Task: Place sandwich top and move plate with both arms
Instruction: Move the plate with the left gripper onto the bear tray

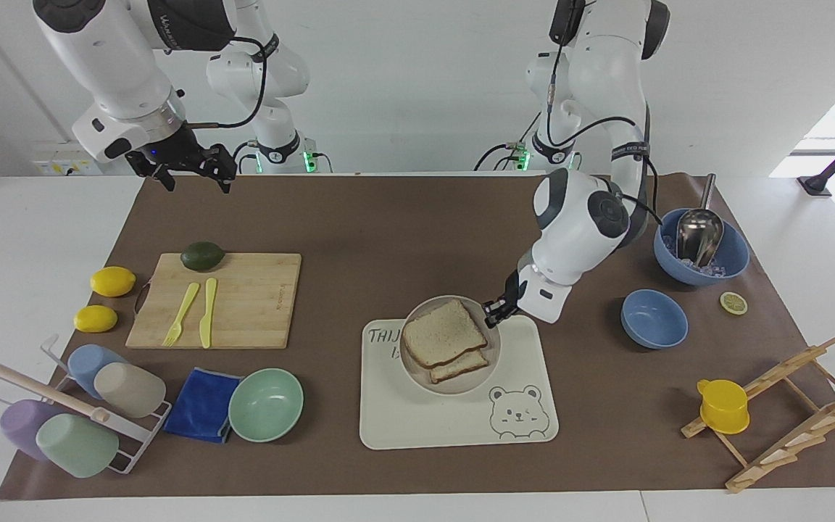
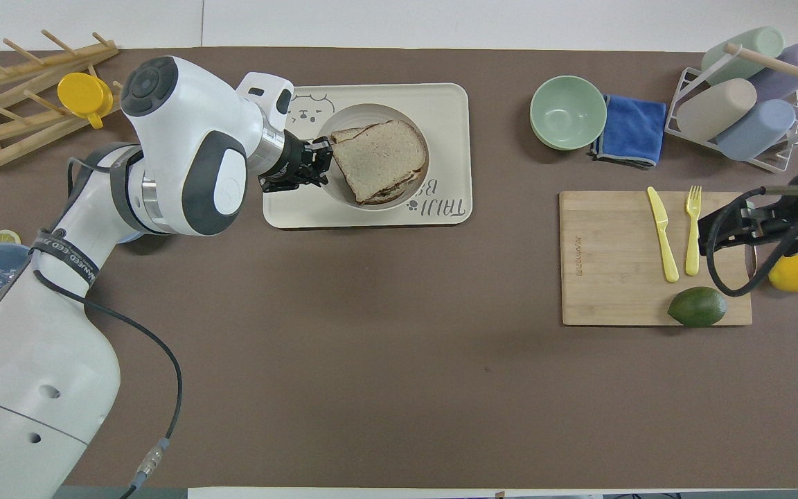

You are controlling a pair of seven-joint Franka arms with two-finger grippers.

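Observation:
The sandwich top point(image 1: 443, 332) point(image 2: 379, 158), a pale speckled slice with a brown crust, lies on a lower bread slice point(image 1: 459, 365) on the small round beige plate point(image 1: 451, 384) point(image 2: 341, 119). My left gripper point(image 1: 494, 310) point(image 2: 318, 161) is shut on the plate's rim at the side toward the left arm's end. It holds the plate over the cream bear-printed tray point(image 1: 454, 424) point(image 2: 451, 111). My right gripper point(image 1: 191, 172) point(image 2: 752, 222) hangs open, raised over the mat's edge by the right arm's base, and waits.
A cutting board point(image 1: 251, 297) carries a yellow fork, a yellow knife and an avocado point(image 1: 202, 255). Two lemons, a cup rack, a blue cloth and a mint-green bowl point(image 1: 265, 404) lie toward the right arm's end. Two blue bowls, a lemon slice and a wooden rack with a yellow cup point(image 1: 723, 406) lie toward the left arm's end.

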